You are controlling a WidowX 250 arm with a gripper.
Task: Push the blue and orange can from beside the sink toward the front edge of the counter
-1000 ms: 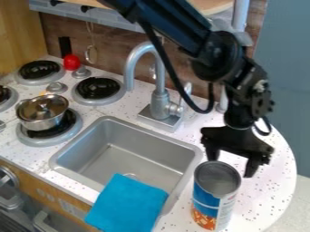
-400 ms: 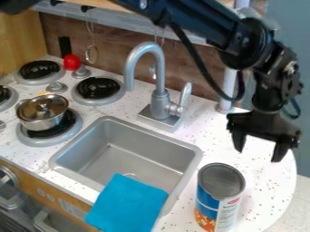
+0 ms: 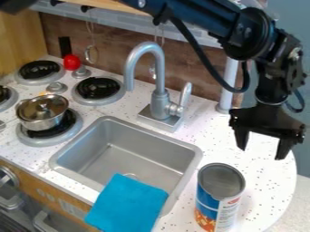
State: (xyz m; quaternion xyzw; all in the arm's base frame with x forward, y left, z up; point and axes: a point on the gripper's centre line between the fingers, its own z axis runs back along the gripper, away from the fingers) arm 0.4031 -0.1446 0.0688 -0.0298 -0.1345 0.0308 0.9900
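Currently, the gripper (image 3: 260, 152) hangs wide open above the counter (image 3: 264, 190), holding nothing; the can (image 3: 220, 195) stands upright to the right of the sink (image 3: 124, 152), apart from the fingers (image 3: 240, 138).

the black gripper (image 3: 261, 153) hangs, fingers (image 3: 241, 138) apart, above the counter (image 3: 266, 190) near an upright tin can (image 3: 207, 200); a blue cloth (image 3: 127, 204) overlaps the sink (image 3: 115, 156); a lidded pot (image 3: 40, 121) sits on a burner (image 3: 54, 132).

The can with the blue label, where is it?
In the camera view, the can stands at the lower right, on the counter beside the sink, below and left of the gripper.
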